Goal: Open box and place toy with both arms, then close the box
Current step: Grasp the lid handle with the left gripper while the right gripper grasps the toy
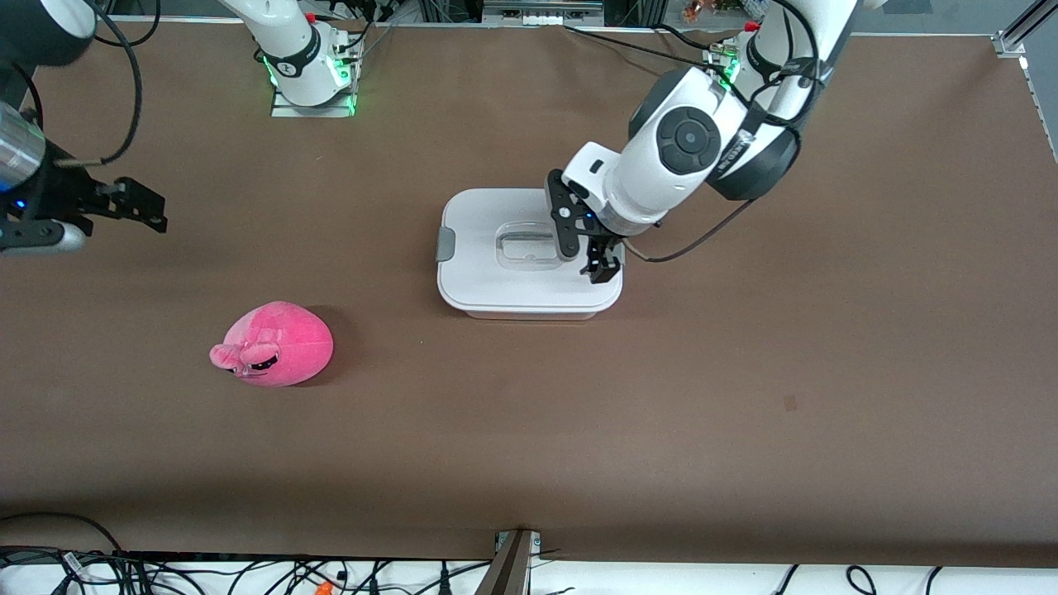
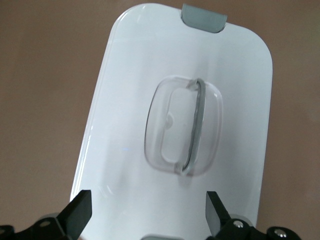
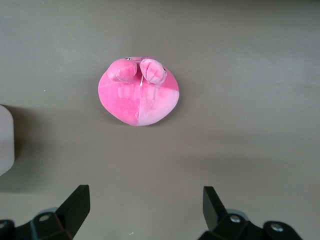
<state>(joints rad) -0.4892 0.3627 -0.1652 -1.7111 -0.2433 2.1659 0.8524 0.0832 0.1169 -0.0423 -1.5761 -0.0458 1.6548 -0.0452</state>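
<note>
Brown worktop (image 1: 529, 430) carries everything: the right gripper (image 1: 136, 207) hangs wide open and empty, the soft, light toy (image 1: 277, 345) just below it; the left gripper (image 1: 588, 252), spread wide and holding nothing, hovers over the closed box (image 1: 496, 281), whose smooth rigid lid looks best taken by its recessed handle (image 2: 182, 125).

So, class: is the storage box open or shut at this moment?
Shut. The white lid lies flat on the box, edges flush, and one grey side clip sits folded at its end. The pink plush toy lies outside on the table.
</note>
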